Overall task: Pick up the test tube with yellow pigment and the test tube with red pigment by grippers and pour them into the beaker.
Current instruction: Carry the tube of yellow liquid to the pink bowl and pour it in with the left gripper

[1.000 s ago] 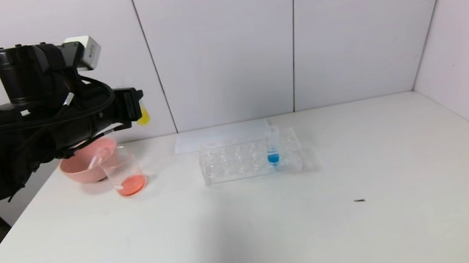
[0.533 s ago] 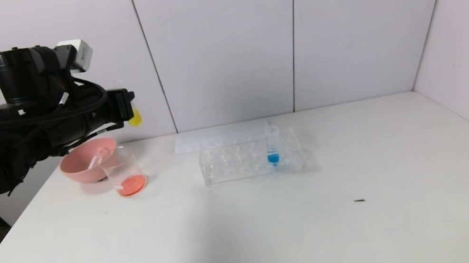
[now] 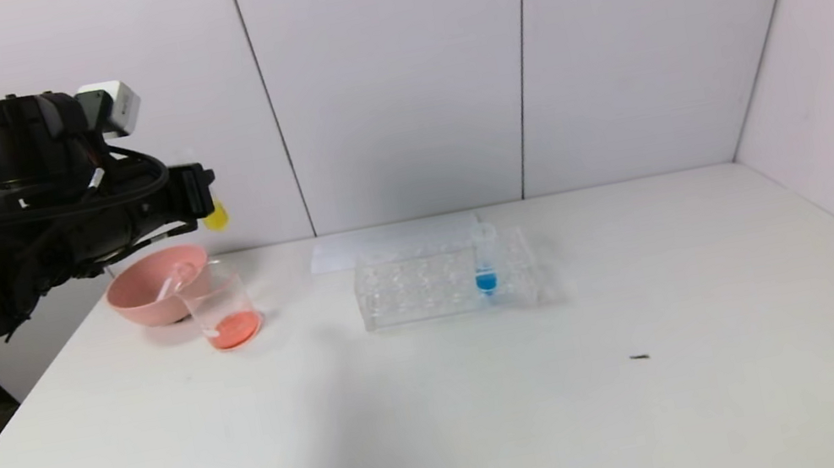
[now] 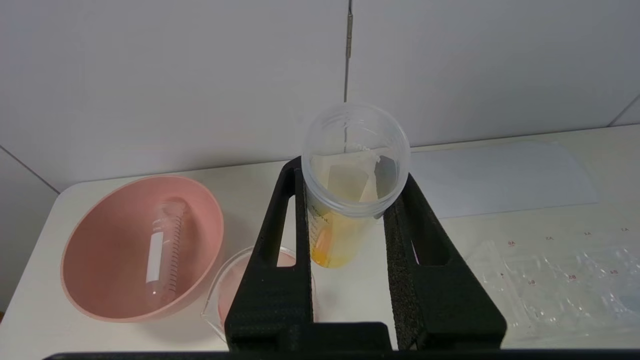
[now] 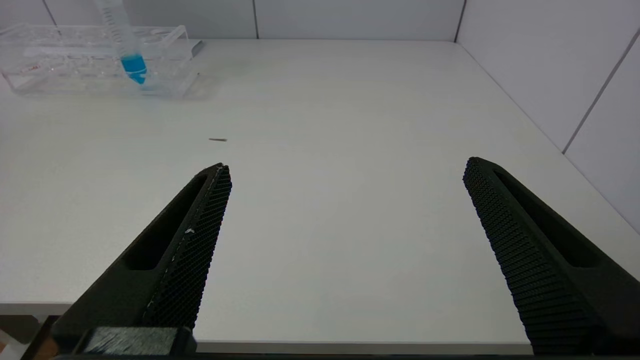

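Note:
My left gripper (image 3: 201,193) is shut on the test tube with yellow pigment (image 3: 215,215) and holds it in the air above the beaker (image 3: 218,293), near the back wall. In the left wrist view the tube (image 4: 345,220) sits between the black fingers (image 4: 280,240), mouth toward the camera, yellow liquid at its tip. The beaker (image 4: 225,280) below holds red-orange liquid. No tube with red liquid shows; an empty clear tube (image 4: 162,250) lies in the pink bowl (image 4: 90,305). My right gripper (image 5: 345,200) is open and empty over the table's front right.
The pink bowl (image 3: 138,309) stands just behind the beaker. A clear tube rack (image 3: 409,287) at mid table holds a blue-liquid tube (image 3: 486,280). A white paper sheet (image 3: 393,242) lies behind the rack. A small dark speck (image 3: 639,357) lies on the table.
My left gripper has moved left with the yellow tube, from beside the beaker to above it. Nothing else has moved.

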